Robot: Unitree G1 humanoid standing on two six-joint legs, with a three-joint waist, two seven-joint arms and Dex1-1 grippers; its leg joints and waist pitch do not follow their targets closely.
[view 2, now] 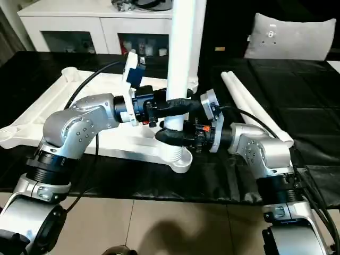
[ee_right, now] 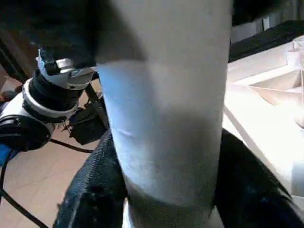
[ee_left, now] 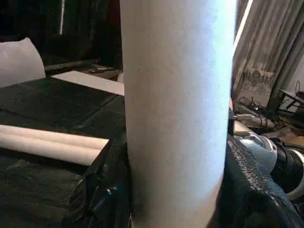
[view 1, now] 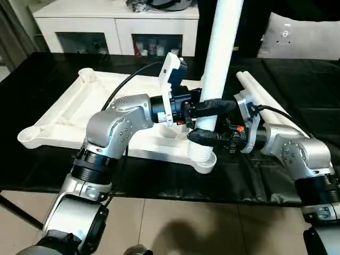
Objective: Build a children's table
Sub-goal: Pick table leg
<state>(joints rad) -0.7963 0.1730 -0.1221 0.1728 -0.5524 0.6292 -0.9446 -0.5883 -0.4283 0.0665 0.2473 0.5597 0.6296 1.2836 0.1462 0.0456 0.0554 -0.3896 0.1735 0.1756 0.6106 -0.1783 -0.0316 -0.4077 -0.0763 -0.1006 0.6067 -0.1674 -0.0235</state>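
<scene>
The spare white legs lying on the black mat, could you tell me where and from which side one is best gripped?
I would take the nearer of the two spare legs around its middle, from above, jaws across the tube. Both lie flat and side by side on the black mat, so only the top is free; the round tapered shaft may roll, and a mid-length grip should keep it balanced.

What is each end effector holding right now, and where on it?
Both grip the upright white leg near its base: left end effector just above the right end effector, over the corner socket.
</scene>
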